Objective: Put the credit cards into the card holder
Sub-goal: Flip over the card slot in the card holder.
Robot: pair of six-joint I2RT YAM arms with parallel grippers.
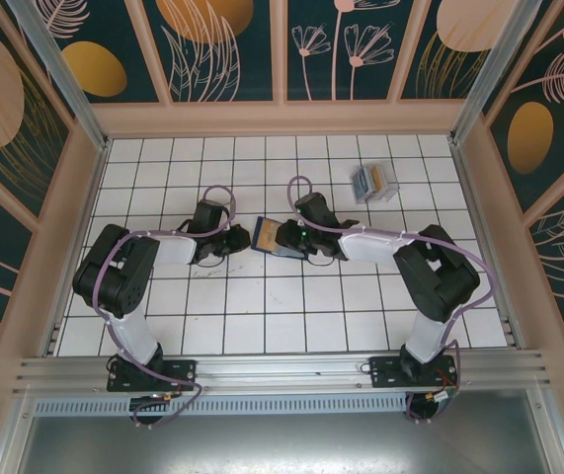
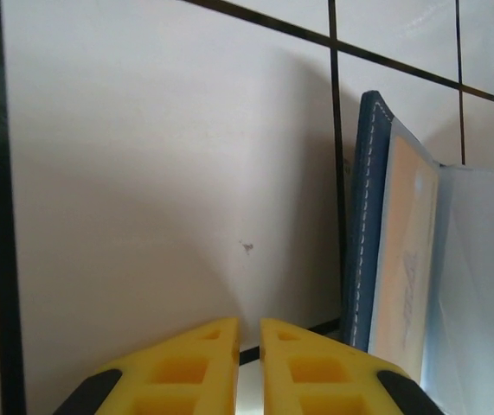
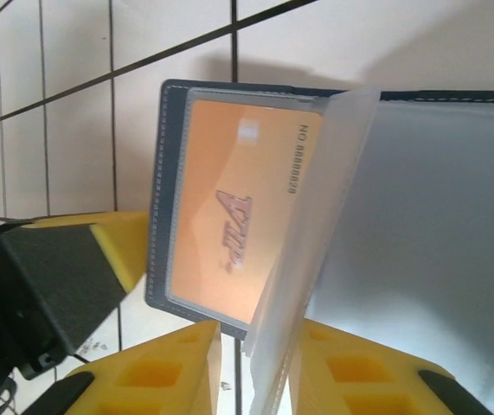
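Observation:
The navy card holder [image 1: 270, 237] lies open on the tiles at mid-table, between both grippers. A tan-orange credit card [image 3: 229, 216] marked VIP sits in the clear pocket on its left half, inside the stitched navy cover [image 3: 162, 173]. My right gripper [image 3: 257, 367] has a clear sleeve leaf [image 3: 316, 233] of the holder raised edge-on between its fingers. My left gripper [image 2: 248, 346] rests low on the tiles just left of the holder's cover [image 2: 368, 225], slightly open and holding nothing. From the left wrist the orange card [image 2: 407, 259] appears at a steep slant.
A clear-grey slotted rack [image 1: 373, 181] with several cards stands at the back right. Low wooden walls [image 1: 282, 118] ring the white tiled table. The left gripper's yellow finger [image 3: 117, 242] sits close against the holder's left edge.

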